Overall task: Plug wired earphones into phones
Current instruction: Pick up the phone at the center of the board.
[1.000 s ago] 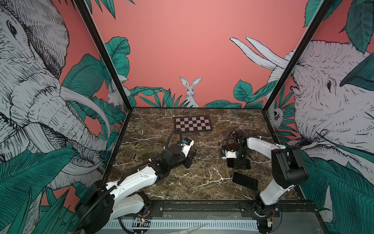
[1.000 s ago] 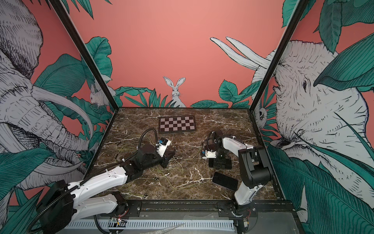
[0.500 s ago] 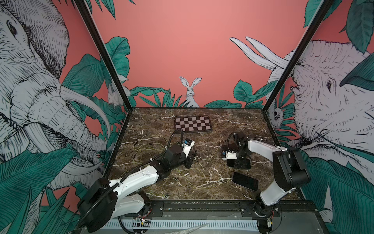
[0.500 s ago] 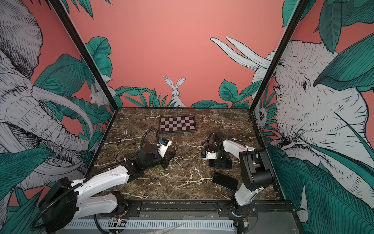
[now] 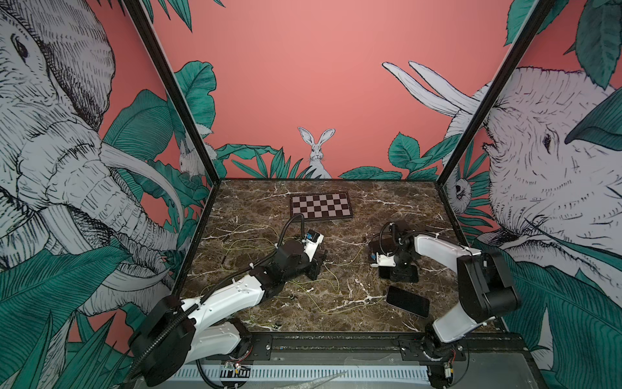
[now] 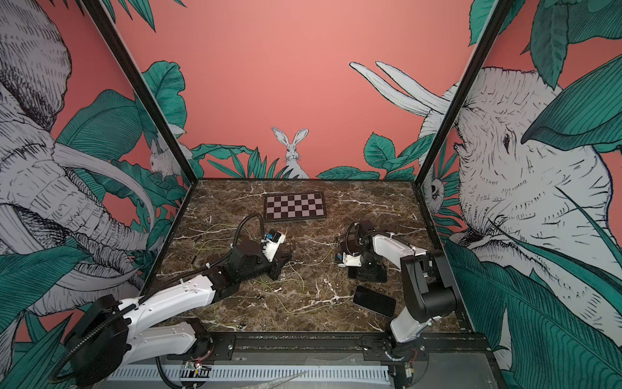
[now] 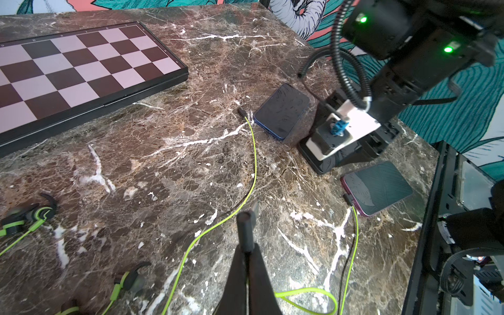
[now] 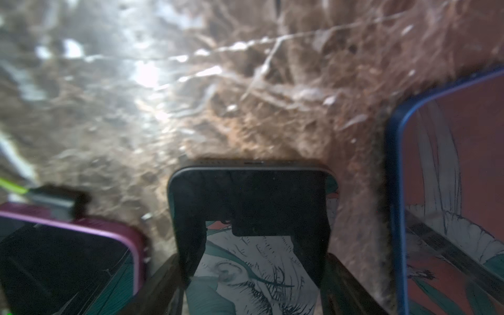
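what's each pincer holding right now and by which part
Left pincer pinches an earphone plug by its cord end, tip sticking out. Right pincer clamps the middle phone across its long side edges.

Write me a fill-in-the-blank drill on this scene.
1. The left gripper is shut on a dark ___.
2. The right gripper holds the dark phone by its sides; it lies ___ the blue-rimmed phone and the purple-rimmed phone.
3. At the back of the table lies a ___ of dark and pale squares.
Missing words: plug; between; checkerboard.
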`<state>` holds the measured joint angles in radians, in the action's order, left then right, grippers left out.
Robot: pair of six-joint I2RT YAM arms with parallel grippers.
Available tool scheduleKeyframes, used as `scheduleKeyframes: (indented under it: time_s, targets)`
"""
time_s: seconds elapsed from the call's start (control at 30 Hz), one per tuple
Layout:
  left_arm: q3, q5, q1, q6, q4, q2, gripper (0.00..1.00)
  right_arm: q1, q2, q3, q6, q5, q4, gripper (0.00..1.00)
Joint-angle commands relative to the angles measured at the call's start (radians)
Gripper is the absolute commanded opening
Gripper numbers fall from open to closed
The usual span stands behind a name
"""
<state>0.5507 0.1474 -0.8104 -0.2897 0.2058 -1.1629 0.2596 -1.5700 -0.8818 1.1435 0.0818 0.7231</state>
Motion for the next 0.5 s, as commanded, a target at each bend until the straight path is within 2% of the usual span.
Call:
scheduleKeyframes:
  time_s: [0.0,0.13,0.47]
  targets:
    - [0.026,0.033,0.005,-0.033,0.000,0.001,0.00,0.001,0.083,0.023,-0.008,0.011,-0.004,0.70]
    - [0.054,0.080,0.005,-0.064,0.004,-0.039,0.00,0.003,0.163,0.063,-0.036,0.057,-0.064,0.69]
    - [0.155,0.089,0.001,-0.168,-0.048,-0.130,0.00,0.008,0.357,0.138,-0.142,0.159,-0.229,0.68]
